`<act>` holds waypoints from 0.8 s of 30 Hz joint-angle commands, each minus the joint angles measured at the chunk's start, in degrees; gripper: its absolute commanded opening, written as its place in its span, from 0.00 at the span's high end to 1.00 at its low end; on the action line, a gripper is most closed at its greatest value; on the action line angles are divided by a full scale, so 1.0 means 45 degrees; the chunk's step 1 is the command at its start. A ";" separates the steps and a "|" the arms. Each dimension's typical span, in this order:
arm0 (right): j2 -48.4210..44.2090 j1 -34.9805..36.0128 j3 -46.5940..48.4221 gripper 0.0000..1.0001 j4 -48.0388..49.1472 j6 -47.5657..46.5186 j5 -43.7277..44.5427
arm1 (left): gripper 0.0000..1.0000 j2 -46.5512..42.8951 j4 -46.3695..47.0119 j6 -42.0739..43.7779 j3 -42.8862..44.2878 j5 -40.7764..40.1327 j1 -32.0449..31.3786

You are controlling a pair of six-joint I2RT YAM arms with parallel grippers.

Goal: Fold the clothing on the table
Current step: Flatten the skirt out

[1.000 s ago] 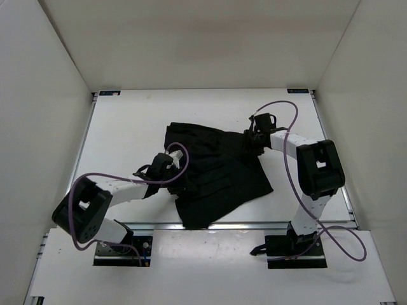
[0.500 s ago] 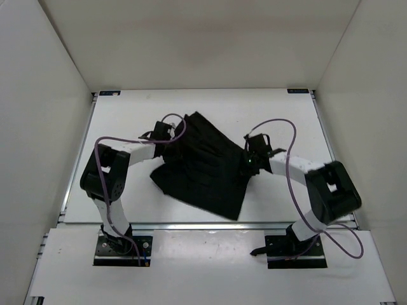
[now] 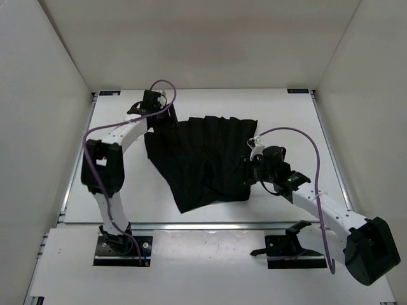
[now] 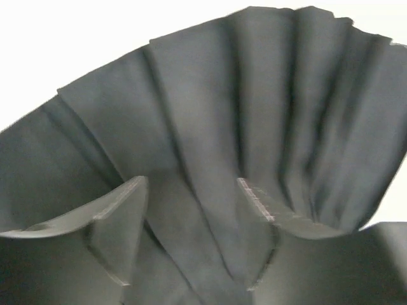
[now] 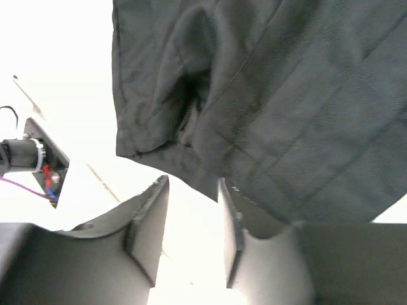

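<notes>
From above, the clothing [image 3: 203, 159] lies spread about mid-table [image 3: 299, 121], slightly nearer the near edge than the far one. Its pleat ridges run roughly from the far edge toward the near edge, leaning a little toward the near-left corner, and I would take that line as its long axis, though it looks almost as wide as it is long. Your left gripper [image 3: 152, 113] sits at the garment's far-left corner, and the cloth stretches away from it toward the near-right. Your right gripper [image 3: 246, 173] sits at the garment's near-right edge, so the cloth lies to its left and beyond. Each arm is about equally close to its own corner, so a diagonal fold would probably need both. In the left wrist view, the left gripper [image 4: 191, 194] has its jaws spread wide. The clothing [image 4: 222, 108] runs under and ahead of them, not pinched, with the pleats fanning outward from the gap toward the bright table [image 4: 63, 38]. In the right wrist view, the right gripper [image 5: 191, 203] has its jaws parted by a narrow gap with white table [image 5: 57, 63] showing through. The hem of the clothing [image 5: 286, 95] hangs just ahead of the tips and crosses the finger on that view's right side, with nothing gripped.
</notes>
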 commanded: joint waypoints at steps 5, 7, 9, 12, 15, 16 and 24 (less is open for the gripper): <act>0.0637 -0.0496 0.0509 0.63 -0.0829 -0.1401 0.0316 | 0.27 -0.5272 -0.1028 0.0280 -0.4094 0.0253 -0.2406; 0.0774 -0.0399 0.0488 0.63 -0.0750 -0.1498 0.0452 | 0.26 -0.5958 -0.1284 -0.0011 -0.5250 0.0038 -0.3130; 0.0911 -0.0340 0.0430 0.63 -0.0556 -0.1596 0.0550 | 0.28 -0.6739 -0.0935 -0.0559 -0.7002 0.0017 -0.3699; 0.1262 -0.0301 0.0274 0.63 -0.0574 -0.1616 0.0688 | 0.30 -0.8260 -0.0020 -0.2099 -0.9016 0.0193 -0.4440; 0.1380 -0.0222 0.0080 0.64 -0.0497 -0.1597 0.0610 | 0.31 -0.8927 0.0452 -0.3018 -1.0210 0.0037 -0.4871; 0.1361 -0.0203 0.0078 0.64 -0.0400 -0.1616 0.0513 | 0.31 -0.8988 0.0589 -0.3118 -1.0369 0.0192 -0.4892; 0.0952 -0.0223 -0.0448 0.63 0.0012 -0.1460 0.0180 | 0.30 -0.7271 0.1547 -0.3412 -1.0898 -0.0607 -0.4913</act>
